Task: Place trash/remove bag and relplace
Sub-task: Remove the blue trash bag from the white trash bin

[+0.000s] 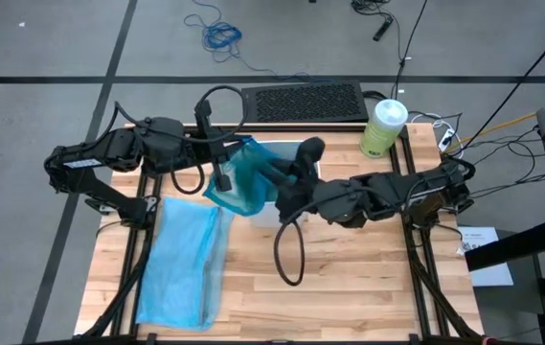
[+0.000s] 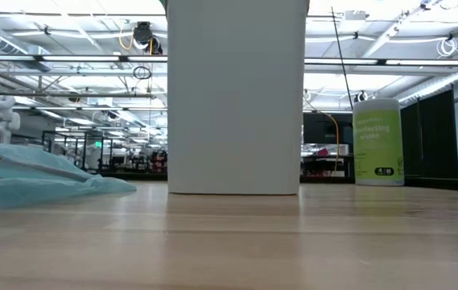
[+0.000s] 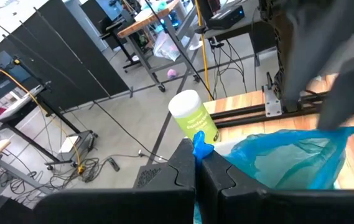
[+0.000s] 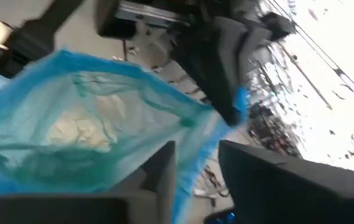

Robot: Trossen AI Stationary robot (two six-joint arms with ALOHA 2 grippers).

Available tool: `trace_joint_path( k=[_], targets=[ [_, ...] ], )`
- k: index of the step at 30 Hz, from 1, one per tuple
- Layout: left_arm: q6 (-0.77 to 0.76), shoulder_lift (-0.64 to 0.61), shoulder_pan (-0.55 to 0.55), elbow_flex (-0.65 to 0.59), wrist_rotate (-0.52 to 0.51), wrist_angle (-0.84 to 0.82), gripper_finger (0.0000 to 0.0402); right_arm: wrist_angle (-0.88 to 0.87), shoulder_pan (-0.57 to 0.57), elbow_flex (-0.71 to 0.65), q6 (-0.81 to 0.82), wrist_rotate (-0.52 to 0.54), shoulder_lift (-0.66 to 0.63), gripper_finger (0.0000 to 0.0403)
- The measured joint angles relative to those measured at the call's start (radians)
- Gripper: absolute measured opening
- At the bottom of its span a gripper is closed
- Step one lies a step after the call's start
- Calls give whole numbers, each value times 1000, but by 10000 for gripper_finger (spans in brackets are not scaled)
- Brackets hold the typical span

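Above the white bin, in the middle of the back part of the surface, the left pincer is squeezed shut on the rim of the teal-green bag. A bit of blue plastic pokes up between its two dark fingers. The bag hangs open under it, and you can look right down into it.

The right pincer is at the other side of the same bag, close to the left one. Its two fingers stand a little apart, with the edge of the bag in the gap between them. I cannot tell if they are really gripping the plastic. Inside the bag there are pale crumpled wads, seen through the thin plastic.

The bin under the bag is tall and plain white, and it stands on the wood.

To the left of the bin, a pale sky-blue bag lies flat on the surface, stretching toward the front edge.

At the back right corner a green canister of wipes with a white lid stands upright, well apart from the bin.

Behind the surface a black mat lies on the floor, and cables curl around it.
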Motion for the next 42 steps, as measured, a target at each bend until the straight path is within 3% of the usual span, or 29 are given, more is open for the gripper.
trace_joint_path(
  k=[3,8,10,28,34,38,42],
  targets=[
    [0,0,0,0,0,0,0,-127,-3,1,65,-27,-31,148],
    [0,0,-5,0,0,0,0,-421,-70,1,276,-532,-68,159],
    [0,0,-6,0,-1,1,0,-440,-90,0,281,-601,-68,157],
    [0,0,-6,0,-1,-7,0,-164,-222,-142,228,-709,0,155],
    [-1,0,-6,0,-1,-7,0,-182,-239,-142,233,-739,0,142],
    [-1,0,-6,0,-1,-7,0,-236,-240,-142,251,-782,0,102],
    [-1,0,-6,0,-1,-6,0,-283,-240,-142,253,-775,0,16]
  ],
)
